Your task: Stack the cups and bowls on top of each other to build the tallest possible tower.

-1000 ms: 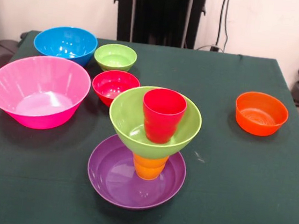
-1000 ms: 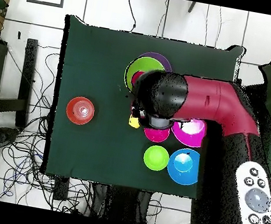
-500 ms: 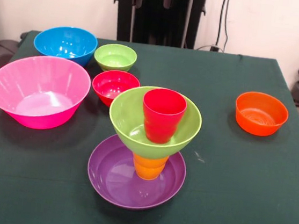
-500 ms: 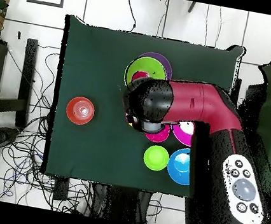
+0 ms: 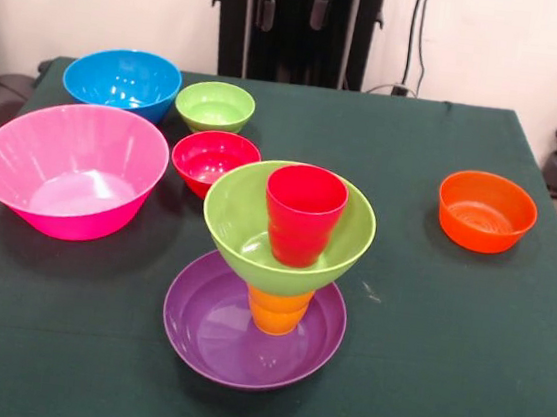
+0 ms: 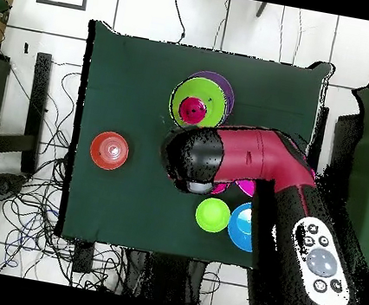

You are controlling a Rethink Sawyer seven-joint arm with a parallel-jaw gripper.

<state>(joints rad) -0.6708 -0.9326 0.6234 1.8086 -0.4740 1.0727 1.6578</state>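
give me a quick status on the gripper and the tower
Gripper high above the middle of the table, empty, apparently open. Tower: purple bowl, orange cup, lime bowl, red cup. Nothing obstructing.

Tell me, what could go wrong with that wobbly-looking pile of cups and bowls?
The large lime green bowl balances on a narrow orange cup inside the purple bowl, so it could tip with a nudge or extra weight. The red cup stands loose inside it and might topple if bumped. The gripper hangs above the middle of the table near the small green bowl and could knock it when descending.
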